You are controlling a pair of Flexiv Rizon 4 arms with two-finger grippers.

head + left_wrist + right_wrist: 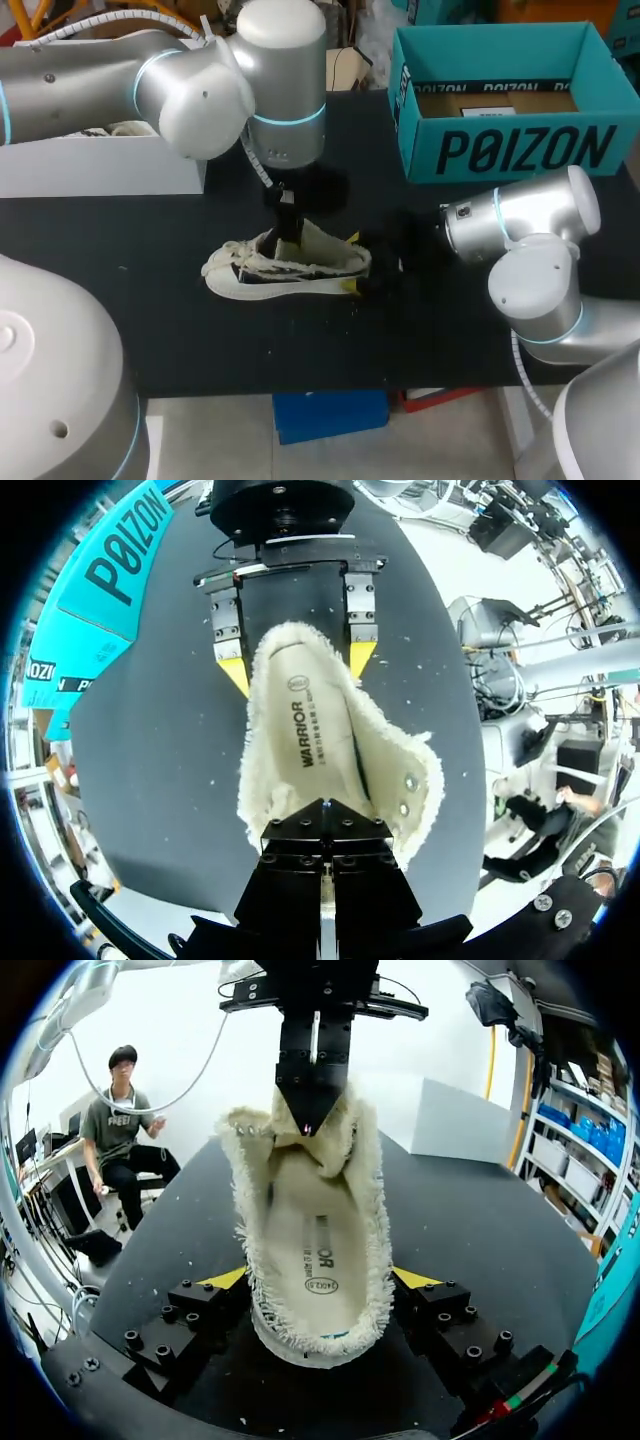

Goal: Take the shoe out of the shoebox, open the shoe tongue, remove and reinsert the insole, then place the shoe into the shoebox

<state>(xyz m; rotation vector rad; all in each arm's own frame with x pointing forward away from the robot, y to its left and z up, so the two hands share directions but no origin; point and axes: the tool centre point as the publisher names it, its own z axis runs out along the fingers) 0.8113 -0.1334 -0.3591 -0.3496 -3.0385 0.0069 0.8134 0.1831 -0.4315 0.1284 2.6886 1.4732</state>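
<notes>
A cream fleece-lined shoe (pixel 290 268) lies on its sole mid-table, toe to the left. Its insole (pixel 318 1250) shows inside the opening. My right gripper (pixel 352 263) holds the heel, a yellow tip against each side (pixel 320 1278); the left wrist view shows the same grip (pixel 297 665). My left gripper (pixel 287 225) points straight down into the shoe's mouth, fingers shut. Its tip rests against the fleecy tongue (pixel 308 1110) at the front of the opening (pixel 322 825). I cannot tell whether any fleece is pinched. The teal shoebox (pixel 500 150) stands open at the back right.
A white box (pixel 100 165) sits at the back left under my left arm. The black tabletop (pixel 200 340) runs in front of the shoe to the near edge. The shoebox wall (pixel 100 590) lies beyond my right gripper.
</notes>
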